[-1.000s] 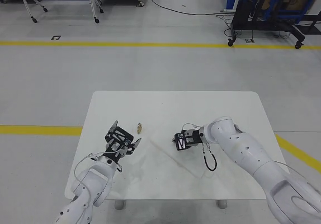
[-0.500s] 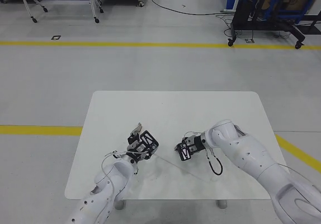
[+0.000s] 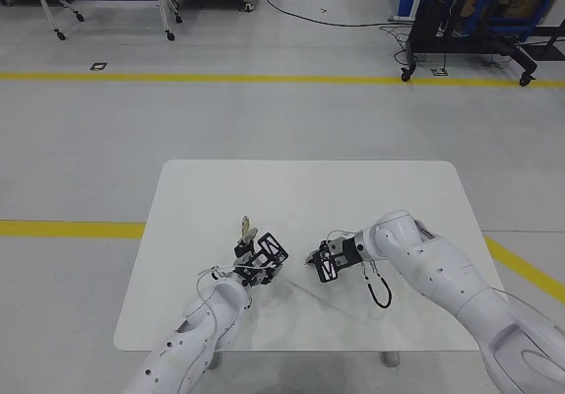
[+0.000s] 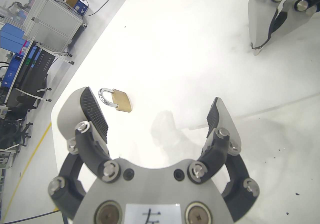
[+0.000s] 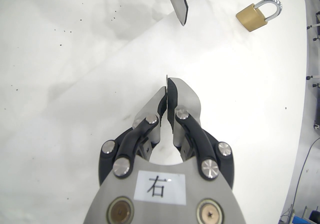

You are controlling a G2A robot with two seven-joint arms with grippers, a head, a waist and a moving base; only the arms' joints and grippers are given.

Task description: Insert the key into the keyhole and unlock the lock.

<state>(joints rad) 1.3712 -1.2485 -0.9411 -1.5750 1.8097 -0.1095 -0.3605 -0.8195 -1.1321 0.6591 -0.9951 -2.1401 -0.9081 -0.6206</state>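
**Item record: two end effectors, one lock, one key**

1. Left end effector (image 4: 152,100): fingers spread wide, holding nothing. It hangs low over the white surface (image 3: 361,187), left of centre.
2. Lock (image 4: 121,100): small brass padlock with a steel shackle that appears closed. It lies flat and loose on the surface, just inside the left end effector's outer finger and within its span. The keyhole face cannot be made out.
3. Right end effector (image 5: 168,81): pads pressed together on a thin metal sliver, judged to be the key (image 5: 166,80). Only a short tip protrudes. It sits near the surface, right of centre, well apart from the lock.

Hazards, as judged:
- The lock is unrestrained, so a key pushed against it would slide or spin it away.
- A left grasp across the brass body may cover the keyhole or tip the lock.
- The key is gripped near its tip. It may pivot between the pads on contact, and little blade is free to enter.
- Both end effectors converge on one small item, so the fingers could collide.
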